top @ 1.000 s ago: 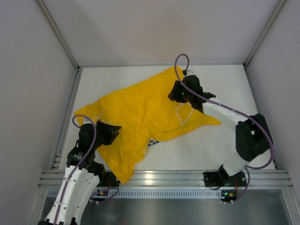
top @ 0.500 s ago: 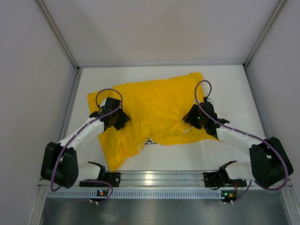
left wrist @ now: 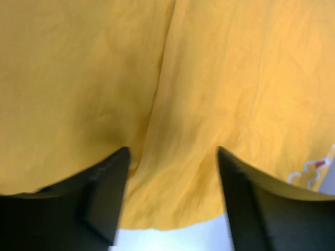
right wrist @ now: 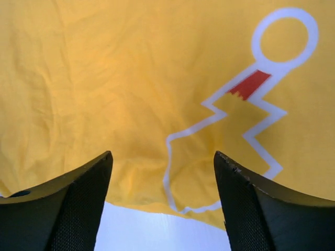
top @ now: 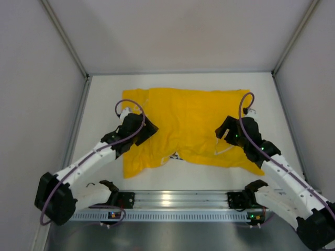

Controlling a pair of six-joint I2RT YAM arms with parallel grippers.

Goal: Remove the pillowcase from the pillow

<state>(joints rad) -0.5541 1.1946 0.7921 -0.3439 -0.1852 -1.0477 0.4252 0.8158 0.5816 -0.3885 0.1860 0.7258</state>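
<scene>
The yellow pillowcase (top: 188, 117) lies spread flat and wrinkled across the middle of the white table. The cream pillow does not show in any view. My left gripper (top: 144, 129) is open and low over the cloth's left part; in the left wrist view (left wrist: 172, 151) yellow pillowcase fabric (left wrist: 209, 78) fills the gap between the jaws, near the cloth's front edge. My right gripper (top: 226, 132) is open over the cloth's right part; in the right wrist view (right wrist: 163, 154) the pillowcase (right wrist: 104, 78) with a white zigzag print (right wrist: 251, 120) lies under it.
The white table (top: 104, 104) is boxed in by grey walls at the left, back and right. A metal rail (top: 172, 198) runs along the near edge. A bare strip of table (right wrist: 162, 230) shows just in front of the cloth's edge.
The pillowcase has gone from a slanted sheet to a straighter one, its right part nearer the front. The left gripper has moved towards the back of the table and the right one towards the front; each gripper has shifted slightly to the right.
</scene>
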